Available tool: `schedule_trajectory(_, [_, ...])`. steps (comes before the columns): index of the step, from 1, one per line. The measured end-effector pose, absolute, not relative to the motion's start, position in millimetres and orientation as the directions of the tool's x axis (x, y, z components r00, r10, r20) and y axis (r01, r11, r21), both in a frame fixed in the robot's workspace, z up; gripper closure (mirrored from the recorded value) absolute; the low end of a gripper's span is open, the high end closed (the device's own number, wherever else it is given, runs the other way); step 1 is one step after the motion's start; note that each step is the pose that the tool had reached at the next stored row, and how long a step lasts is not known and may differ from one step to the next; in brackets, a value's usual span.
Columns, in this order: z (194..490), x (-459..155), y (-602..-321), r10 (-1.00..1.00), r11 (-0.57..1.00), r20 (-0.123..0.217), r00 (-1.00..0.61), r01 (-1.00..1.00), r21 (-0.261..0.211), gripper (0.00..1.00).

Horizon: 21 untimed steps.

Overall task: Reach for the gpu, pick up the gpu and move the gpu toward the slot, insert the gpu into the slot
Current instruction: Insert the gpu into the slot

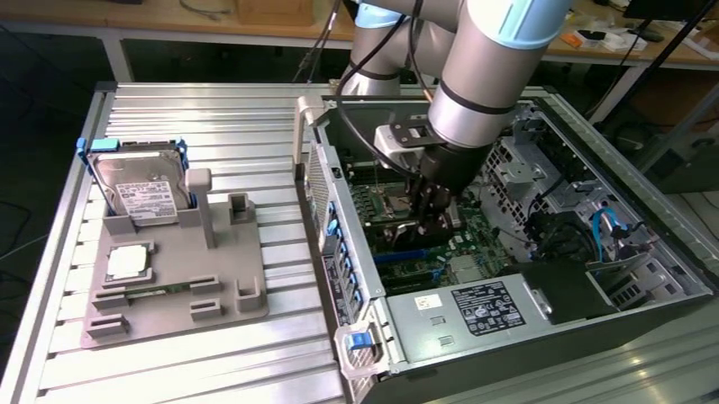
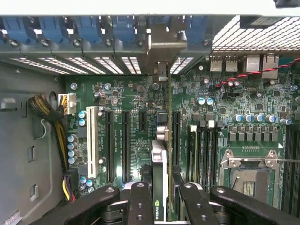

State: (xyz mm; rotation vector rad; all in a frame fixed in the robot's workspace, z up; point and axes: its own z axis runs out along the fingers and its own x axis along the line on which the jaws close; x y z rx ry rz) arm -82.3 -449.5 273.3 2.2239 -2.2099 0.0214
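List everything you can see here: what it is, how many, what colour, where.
table: one, silvery ribbed metal, under everything
holder: one, grey, on the table, exterior view's left
hard drive: one, silver with white label, standing in the holder
processor chip: one, silver, flat on the holder
computer case: one, grey, open, exterior view's right
motherboard: one, green, inside the case
slot: one, blue, on the motherboard
gpu: one, dark with silvery bracket, held edge-on over the motherboard
arm: one, grey with light-blue caps, reaching into the case
gripper: one, black, shut on the gpu
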Motion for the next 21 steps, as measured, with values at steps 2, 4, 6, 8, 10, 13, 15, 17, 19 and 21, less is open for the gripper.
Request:
schedule_trajectory(2, [271.8, -82.8, -449.5, -1.0, -0.006, 0.014, 0.006, -1.0, -0.008, 0.73])
schedule_trajectory(4, [271.4, -82.9, -449.5, -1.0, -0.006, 0.015, 0.006, -1.0, -0.011, 0.73])
schedule_trajectory(6, [271.2, -83.2, -449.5, -1.0, -0.006, 0.014, 0.006, -1.0, -0.012, 0.73])
schedule_trajectory(8, [271.1, -83.6, -449.4, -1.0, -0.006, 0.014, 0.006, -1.0, -0.016, 0.73])
schedule_trajectory(10, [271.0, -84.7, -449.5, -1.0, -0.006, 0.014, 0.006, -1.0, -0.017, 0.73])
schedule_trajectory(13, [270.8, -86.2, -449.5, -1.0, -0.006, 0.014, 0.006, -1.0, -0.017, 0.73])
schedule_trajectory(15, [270.3, -87.5, -449.5, -1.0, -0.006, 0.014, 0.006, -1.0, -0.017, 0.73])
schedule_trajectory(17, [270.1, -88.0, -449.5, -1.0, -0.007, 0.014, 0.006, -1.0, -0.017, 0.73])
schedule_trajectory(19, [270.1, -88.0, -449.5, -1.0, -0.007, 0.014, 0.006, -1.0, -0.017, 0.73])
schedule_trajectory(21, [270.0, -88.1, -449.7, -1.0, -0.007, 0.013, 0.006, -1.0, -0.017, 0.73])
